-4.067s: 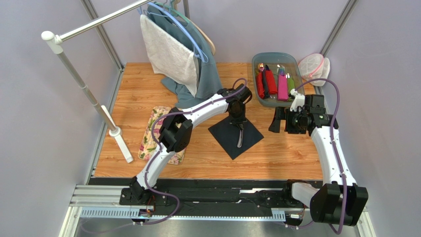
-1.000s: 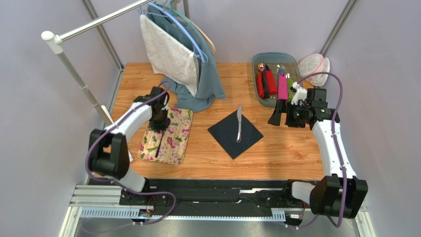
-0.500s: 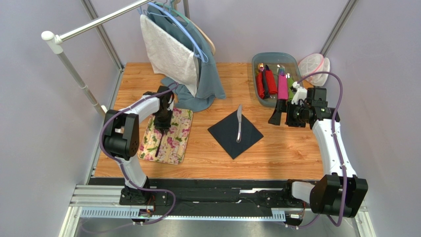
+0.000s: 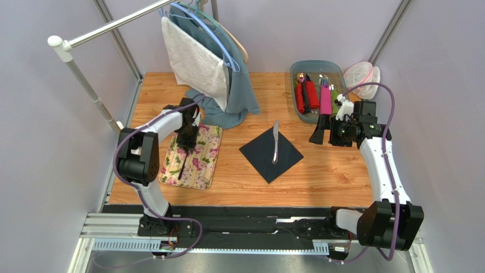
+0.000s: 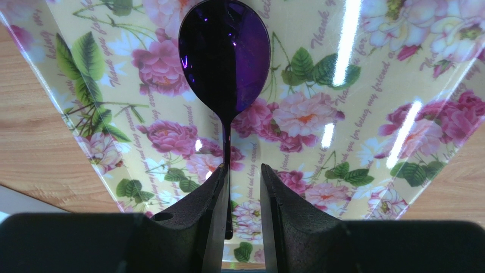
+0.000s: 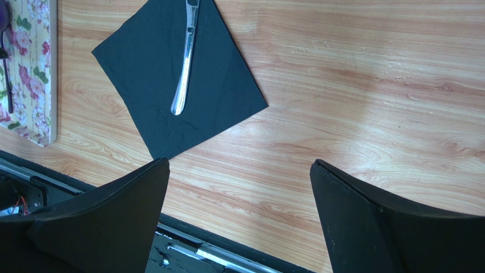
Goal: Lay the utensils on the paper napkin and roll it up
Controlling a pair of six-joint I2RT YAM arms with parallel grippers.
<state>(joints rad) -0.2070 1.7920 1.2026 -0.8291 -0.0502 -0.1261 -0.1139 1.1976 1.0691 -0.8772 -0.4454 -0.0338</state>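
The dark paper napkin [image 4: 263, 156] lies as a diamond at mid-table with a silver utensil [image 4: 275, 142] on it; the right wrist view shows both, the napkin [image 6: 142, 74] and the utensil [image 6: 185, 62]. A purple-tinted spoon [image 5: 225, 51] lies on the floral mat [image 5: 353, 114]. My left gripper [image 5: 243, 170] is over it, narrowly open. The thin handle runs between the fingers, close to the left one, with a gap to the right one. From above, that gripper [image 4: 188, 139] stands at the mat's far end. My right gripper [image 4: 320, 128] hangs wide open and empty.
A grey bin [image 4: 292, 82] with red, pink and green rolls sits at the back right, a white mesh cover [image 4: 360, 74] beside it. A clothes rail with a towel [image 4: 193, 57] and hangers stands at the back left, its white foot [image 4: 141, 168] beside the mat [image 4: 205, 162].
Earlier the left gripper was at the napkin with the silver utensil; now the utensil lies there alone and the gripper is over the mat. In the last second the left elbow swung and the gripper shifted slightly.
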